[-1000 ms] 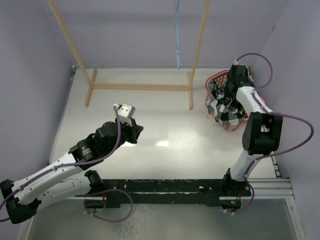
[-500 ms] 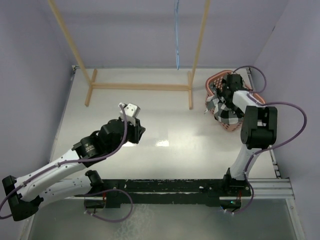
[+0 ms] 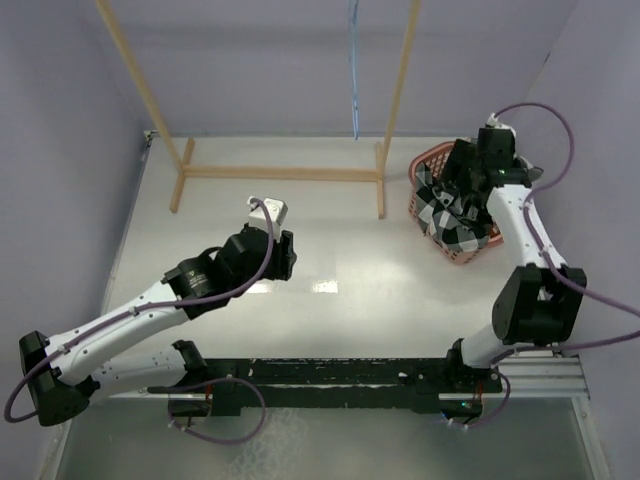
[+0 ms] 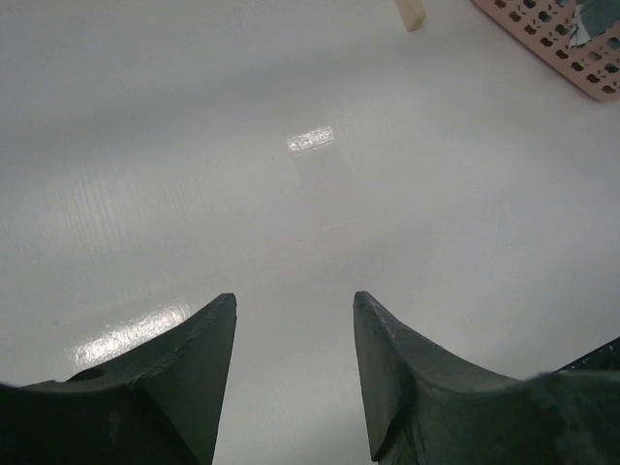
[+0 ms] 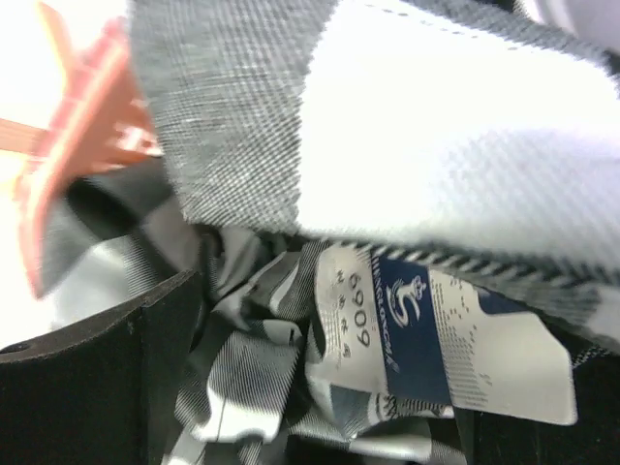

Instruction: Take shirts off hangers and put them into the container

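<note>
The black-and-white checked shirt [image 3: 448, 222] lies bunched in the salmon-pink container [image 3: 428, 158] at the far right. My right gripper [image 3: 454, 194] hangs just over it, pointing down into the pile. In the right wrist view this gripper [image 5: 329, 387] is open, and loose folds of the shirt [image 5: 252, 349] with its dark-blue label [image 5: 412, 320] lie between the wide-apart fingers [image 5: 145, 378]. The light-blue hanger [image 3: 353, 70] hangs bare from the rack. My left gripper [image 3: 288, 256] is over mid-table, open [image 4: 291, 295] with only the table beneath.
The tan wooden rack [image 3: 280, 172] stands at the back, one foot [image 4: 412, 12] showing in the left wrist view near the container's corner [image 4: 557, 34]. A pink rim of the container [image 5: 68, 165] shows left of the right gripper. Purple walls close in both sides.
My right gripper has opened and let go of the shirt, and its arm has risen above the container. The left arm has shifted only a little, its jaws spreading apart.
</note>
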You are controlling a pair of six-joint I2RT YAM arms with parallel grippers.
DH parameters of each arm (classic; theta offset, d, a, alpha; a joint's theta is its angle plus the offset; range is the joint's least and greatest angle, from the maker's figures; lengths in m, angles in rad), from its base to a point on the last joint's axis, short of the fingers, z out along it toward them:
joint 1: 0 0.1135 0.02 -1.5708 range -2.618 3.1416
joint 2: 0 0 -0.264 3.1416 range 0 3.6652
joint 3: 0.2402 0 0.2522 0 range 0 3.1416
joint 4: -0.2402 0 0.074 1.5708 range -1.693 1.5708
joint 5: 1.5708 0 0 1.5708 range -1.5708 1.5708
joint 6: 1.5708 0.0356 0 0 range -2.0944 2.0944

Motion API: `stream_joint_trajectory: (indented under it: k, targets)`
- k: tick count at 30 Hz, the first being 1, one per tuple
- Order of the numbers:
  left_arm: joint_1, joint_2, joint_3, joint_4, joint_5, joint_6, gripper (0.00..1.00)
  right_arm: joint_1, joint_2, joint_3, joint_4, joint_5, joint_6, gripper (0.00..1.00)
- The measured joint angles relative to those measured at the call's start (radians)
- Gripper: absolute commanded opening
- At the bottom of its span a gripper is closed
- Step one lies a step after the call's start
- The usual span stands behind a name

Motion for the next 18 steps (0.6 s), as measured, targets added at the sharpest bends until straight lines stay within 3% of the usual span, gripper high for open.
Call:
stream_joint_trajectory:
  k: [7, 15, 18]
  targets:
    - [0.000, 0.091, 0.114, -0.108, -0.101, -0.076, 0.56, 0.000, -0.261, 0.042, -0.006, 0.005, -0.006, 1.00]
    - [0.000, 0.085, 0.132, -0.144, -0.132, -0.074, 0.57, 0.000, -0.335, 0.001, -0.004, 0.004, -0.008, 1.00]
    - [0.000, 0.058, 0.132, -0.139, -0.132, -0.065, 0.57, 0.000, -0.289, 0.027, -0.040, -0.026, -0.013, 1.00]
